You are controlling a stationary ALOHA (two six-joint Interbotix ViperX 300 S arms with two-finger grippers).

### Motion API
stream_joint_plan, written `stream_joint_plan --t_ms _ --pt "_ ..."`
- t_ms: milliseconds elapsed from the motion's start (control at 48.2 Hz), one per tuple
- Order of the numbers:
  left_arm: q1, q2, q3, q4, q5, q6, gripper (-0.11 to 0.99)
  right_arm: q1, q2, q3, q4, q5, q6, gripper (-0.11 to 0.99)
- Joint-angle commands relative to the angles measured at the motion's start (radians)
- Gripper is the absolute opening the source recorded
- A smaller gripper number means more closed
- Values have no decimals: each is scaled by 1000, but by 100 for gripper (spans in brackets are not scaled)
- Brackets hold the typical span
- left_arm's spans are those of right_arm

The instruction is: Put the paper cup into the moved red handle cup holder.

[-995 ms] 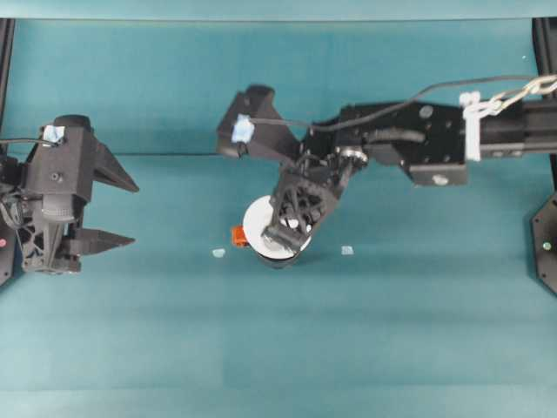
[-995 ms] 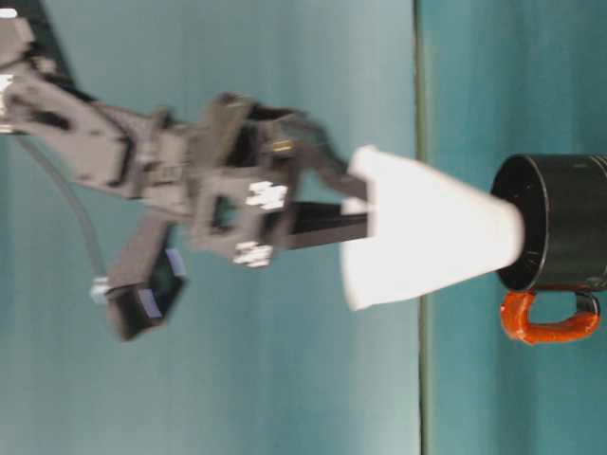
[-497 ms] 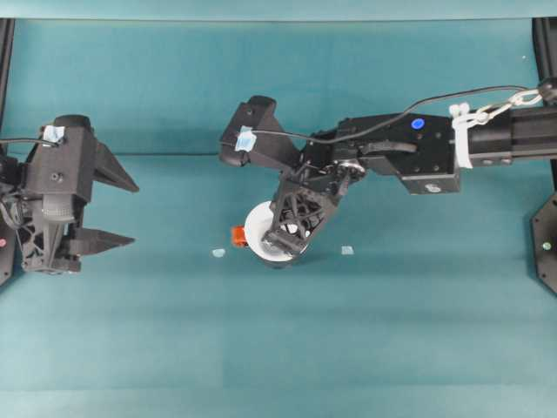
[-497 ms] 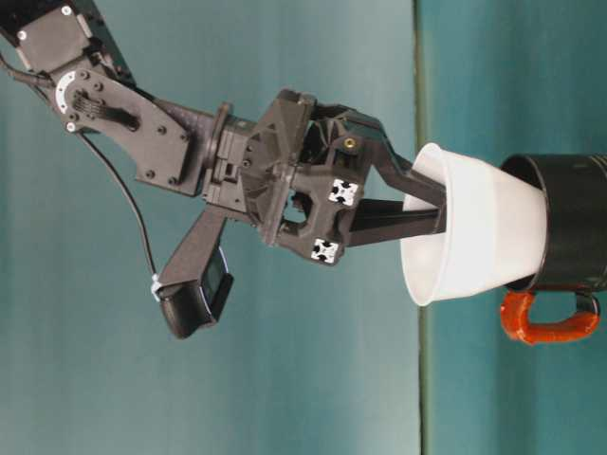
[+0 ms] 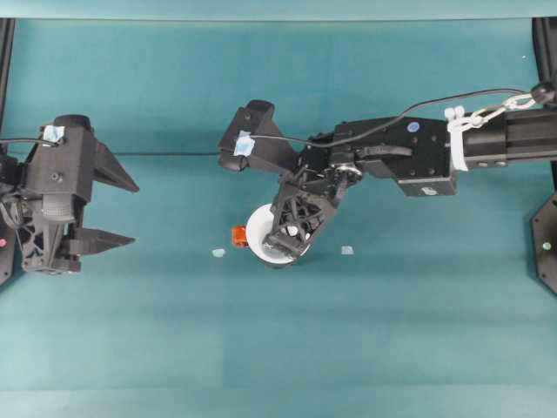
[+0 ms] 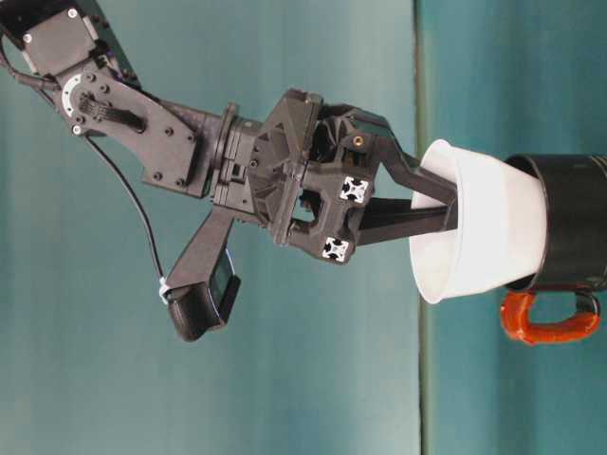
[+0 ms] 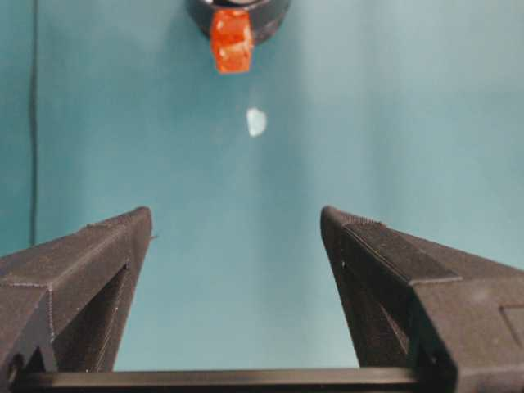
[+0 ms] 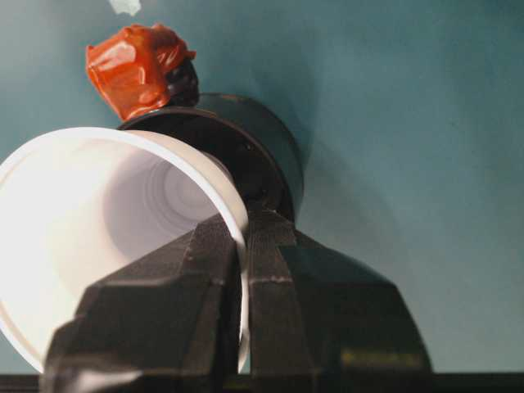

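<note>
The white paper cup point(image 5: 259, 235) hangs tilted, its narrow bottom dipped into the mouth of the glossy black red handle cup holder point(image 6: 575, 220). The holder stands mid-table with its orange-red handle point(image 5: 237, 234) toward the left arm. My right gripper point(image 5: 291, 237) is shut on the cup's rim, one finger inside and one outside the wall point(image 8: 244, 270). The right wrist view looks into the cup point(image 8: 98, 221), with the holder point(image 8: 260, 147) behind and below it. My left gripper point(image 5: 122, 209) rests open at the table's left edge, far from the holder point(image 7: 237, 10).
Two small pale scraps lie on the teal table, one left of the holder point(image 5: 218, 252) and one right of it point(image 5: 347, 250). The right arm point(image 5: 418, 152) stretches in from the right over the back half of the table.
The right gripper has lowered the cup from above the holder until its bottom sits inside the holder's mouth, still tilted. The left arm has not moved.
</note>
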Motion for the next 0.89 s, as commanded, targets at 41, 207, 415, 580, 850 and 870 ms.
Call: stream_joint_plan --t_ms 41,207,415,580,850,870 --pt "0 -2 -11 2 -6 0 88 5 -14 -21 0 0 0 -11" --pt "2 -2 -11 2 -5 0 88 5 -8 -34 0 26 -2 -11" --pt "0 -3 -11 2 -5 0 88 5 -8 -35 0 29 -6 -6" --pt "0 -2 -11 2 -5 0 88 6 -8 -41 0 43 -2 11" --pt "0 -2 -11 2 -5 -2 88 5 -8 -55 0 57 -2 63" --pt "0 -3 -11 2 -5 -2 88 6 -8 -55 0 55 -2 63"
